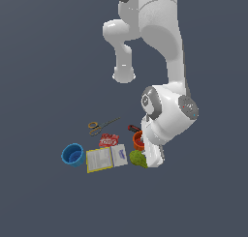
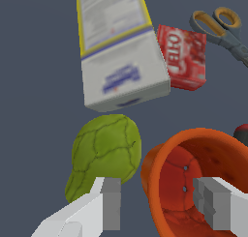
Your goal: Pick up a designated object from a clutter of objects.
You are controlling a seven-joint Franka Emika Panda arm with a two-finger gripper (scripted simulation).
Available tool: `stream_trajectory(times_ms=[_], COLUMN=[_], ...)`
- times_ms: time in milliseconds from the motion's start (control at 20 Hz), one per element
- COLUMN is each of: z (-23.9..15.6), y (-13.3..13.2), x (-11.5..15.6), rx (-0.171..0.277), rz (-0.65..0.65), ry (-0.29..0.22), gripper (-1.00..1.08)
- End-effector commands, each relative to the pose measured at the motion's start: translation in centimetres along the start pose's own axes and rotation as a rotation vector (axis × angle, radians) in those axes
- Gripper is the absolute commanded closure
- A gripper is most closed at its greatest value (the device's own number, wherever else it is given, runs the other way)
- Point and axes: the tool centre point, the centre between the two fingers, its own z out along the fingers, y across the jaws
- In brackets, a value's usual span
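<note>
In the exterior view, the blue cup (image 1: 72, 155) stands at the left end of the clutter, in the lower left part of the frame. Just to its right lies the yellow-edged box (image 1: 106, 158), flat, with the scissors (image 1: 99, 126) above it and the red packet (image 1: 109, 140) touching the box's upper edge. Further right sits the green pear-shaped lump (image 1: 137, 158), and just above it the orange cup (image 1: 138, 140), partly hidden by the white arm (image 1: 167, 115) that bends down over them. A dark-and-red screwdriver (image 1: 132, 128) tip peeks out just above the cup.

In the wrist view, the green lump (image 2: 105, 152) sits by one finger, the box (image 2: 118, 52) lies beyond it, and the packet (image 2: 182, 56) and scissors (image 2: 219, 26) lie toward the frame's upper right. The orange cup (image 2: 193, 178) is tilted, its mouth facing the camera. The gripper (image 2: 164, 202) stands wide open, one finger outside the cup's rim next to the lump, the other over the cup's inside; whether either pad touches the rim cannot be told.
</note>
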Motion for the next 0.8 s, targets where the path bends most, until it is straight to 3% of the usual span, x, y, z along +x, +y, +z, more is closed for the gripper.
stream_trajectory(times_ms=[0,200,250,750], z=[1.06,1.73,1.73,1.33], y=[0.06,0.09,0.09,-0.12], x=[0.02,0.02,0.02,0.0], rx=[-0.001,-0.001,-0.001,0.006], rz=[0.001,0.002,0.002,0.003], ry=[0.0,0.0,0.0,-0.001], gripper=[-0.2,-0.2,1.08,1.08])
